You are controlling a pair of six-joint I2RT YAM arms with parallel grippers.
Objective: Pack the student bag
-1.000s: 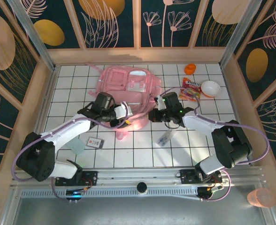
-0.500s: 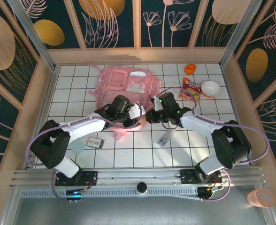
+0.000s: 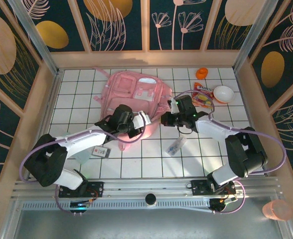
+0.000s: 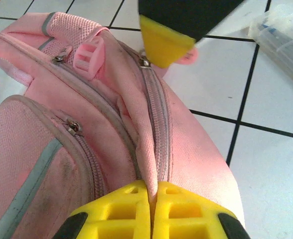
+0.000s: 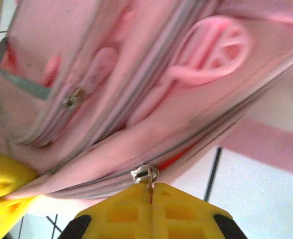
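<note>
The pink student bag [image 3: 136, 92] lies flat on my bench [image 3: 151, 162], toward the middle of its far edge. My left hand [image 4: 152, 195] is pinched together on the fabric along the bag's near zip. My right hand [image 5: 150, 195], pads pressed together, clamps a metal zip pull [image 5: 145, 174]. A white bowl [image 3: 223, 93] sits near the far right corner.

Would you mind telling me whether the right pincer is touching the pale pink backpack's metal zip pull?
Touching. The right wrist view shows the right pincer closed on the silver zip pull at the edge of the pale pink backpack.
</note>
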